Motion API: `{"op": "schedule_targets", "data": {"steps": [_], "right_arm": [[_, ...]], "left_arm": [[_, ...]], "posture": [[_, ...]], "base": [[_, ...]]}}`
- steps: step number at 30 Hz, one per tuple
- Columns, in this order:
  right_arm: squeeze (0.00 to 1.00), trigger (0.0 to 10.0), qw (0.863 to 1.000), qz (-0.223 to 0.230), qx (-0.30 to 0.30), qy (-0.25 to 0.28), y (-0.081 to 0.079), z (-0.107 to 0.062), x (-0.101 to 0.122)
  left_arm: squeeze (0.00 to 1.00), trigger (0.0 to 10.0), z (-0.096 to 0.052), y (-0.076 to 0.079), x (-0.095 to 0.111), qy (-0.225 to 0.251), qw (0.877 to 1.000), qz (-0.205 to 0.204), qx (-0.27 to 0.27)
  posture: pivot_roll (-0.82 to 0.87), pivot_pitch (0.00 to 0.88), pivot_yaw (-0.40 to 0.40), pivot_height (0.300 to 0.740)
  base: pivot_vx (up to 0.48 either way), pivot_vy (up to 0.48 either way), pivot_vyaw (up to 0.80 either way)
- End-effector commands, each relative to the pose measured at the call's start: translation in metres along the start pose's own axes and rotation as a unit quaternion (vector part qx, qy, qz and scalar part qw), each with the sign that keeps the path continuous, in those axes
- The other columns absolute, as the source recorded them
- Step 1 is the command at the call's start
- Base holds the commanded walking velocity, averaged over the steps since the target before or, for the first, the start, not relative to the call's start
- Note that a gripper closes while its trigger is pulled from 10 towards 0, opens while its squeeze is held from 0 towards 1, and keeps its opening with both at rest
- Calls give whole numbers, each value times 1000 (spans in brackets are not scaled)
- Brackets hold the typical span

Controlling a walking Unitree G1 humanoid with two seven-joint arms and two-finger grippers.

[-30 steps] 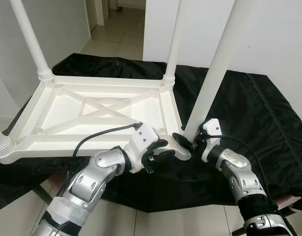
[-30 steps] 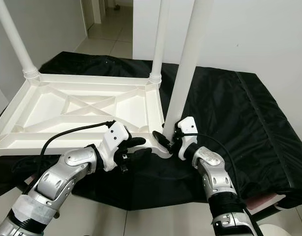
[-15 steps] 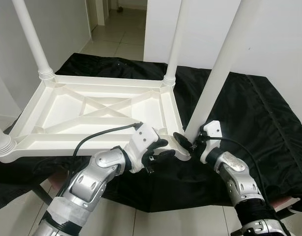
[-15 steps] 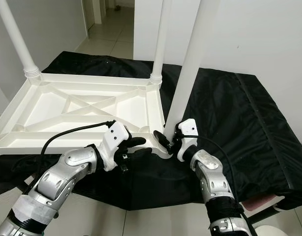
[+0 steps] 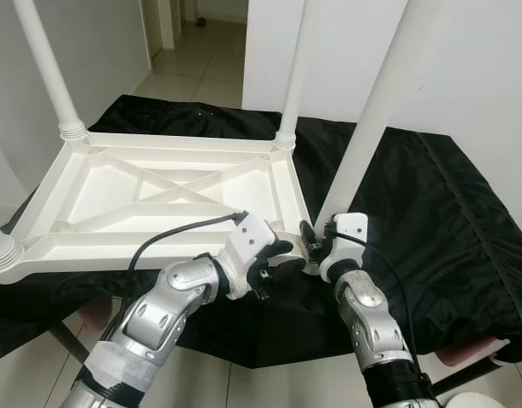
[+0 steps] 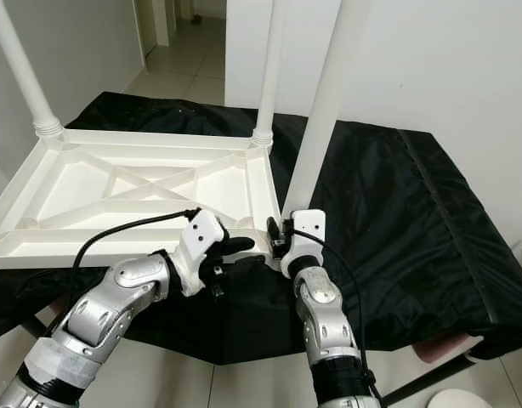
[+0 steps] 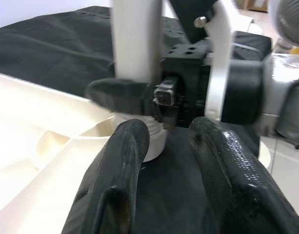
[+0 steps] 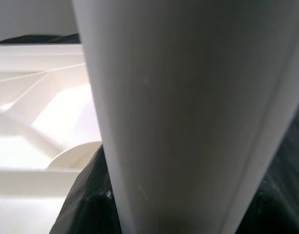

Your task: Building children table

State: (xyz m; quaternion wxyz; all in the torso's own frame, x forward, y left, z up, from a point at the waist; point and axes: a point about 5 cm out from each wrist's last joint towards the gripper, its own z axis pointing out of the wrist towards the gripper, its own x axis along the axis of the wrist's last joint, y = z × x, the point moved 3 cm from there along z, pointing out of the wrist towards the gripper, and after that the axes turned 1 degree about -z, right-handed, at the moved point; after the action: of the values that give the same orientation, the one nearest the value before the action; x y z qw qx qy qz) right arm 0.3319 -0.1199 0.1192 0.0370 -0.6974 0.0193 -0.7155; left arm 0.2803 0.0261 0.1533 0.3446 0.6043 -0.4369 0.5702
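The white children's table top (image 5: 159, 183) lies upside down on a black cloth (image 5: 431, 221). Its near right leg (image 5: 371, 119) stands in the corner socket (image 7: 154, 141), leaning slightly right. My right gripper (image 5: 314, 245) is shut around the base of this leg; the leg (image 8: 188, 112) sits right against the right wrist camera. My left gripper (image 5: 280, 257) is just left of that corner, at the table's near rim. Its two fingers (image 7: 115, 180) stand apart with cloth and a bit of the white corner showing between them.
Two more legs (image 5: 48, 72) (image 5: 297, 72) stand upright at the far corners, and a third leg's base (image 5: 2, 251) is at the near left. The cloth-covered surface ends just under my arms. Tiled floor lies below, with a white wall and a doorway (image 5: 193, 51) behind.
My right wrist has swung leftward around the leg's base, and the forearm now comes up from below rather than from the right. The left gripper has stayed put.
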Motion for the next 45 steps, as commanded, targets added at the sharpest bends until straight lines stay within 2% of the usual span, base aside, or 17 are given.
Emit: {"op": "schedule_targets", "data": {"steps": [1,3,5,16,23,31,38,45], "right_arm": [[0,10000,999,10,-29,-19,5,-6,-8],[0,10000,1000,18,-12,-13,-7,-10,-5],[0,10000,1000,16,-3,-7,-11,-11,-2],[0,10000,1000,5,-7,12,-25,-13,9],[0,10000,1000,-2,-7,13,-24,-18,11],[0,10000,1000,-6,-18,18,-17,-17,17],[0,10000,1000,0,-15,21,-18,-18,18],[0,10000,1000,3,-17,25,-19,-18,22]], "left_arm": [[0,10000,-2,-2,-1,1,1000,-3,13],[0,10000,-3,-2,-2,0,1000,-5,13],[0,10000,-4,-2,-1,-2,1000,-4,13],[0,10000,-3,-5,4,-3,1000,11,9],[0,10000,3,0,8,1,1000,17,-5],[0,10000,2,-12,14,4,1000,24,10],[0,10000,3,-13,14,6,1000,29,10],[0,10000,0,-14,15,4,1000,30,7]], "posture": [[29,0,-72,740],[23,3,-70,740],[17,5,-71,740],[-20,8,-62,740],[-65,22,-72,740],[-35,42,-63,740],[-7,21,-60,740],[-16,38,-50,740]], "base": [[0,0,0],[0,0,0],[0,0,0],[0,0,0],[0,0,0],[0,0,0],[0,0,0],[0,0,0]]}}
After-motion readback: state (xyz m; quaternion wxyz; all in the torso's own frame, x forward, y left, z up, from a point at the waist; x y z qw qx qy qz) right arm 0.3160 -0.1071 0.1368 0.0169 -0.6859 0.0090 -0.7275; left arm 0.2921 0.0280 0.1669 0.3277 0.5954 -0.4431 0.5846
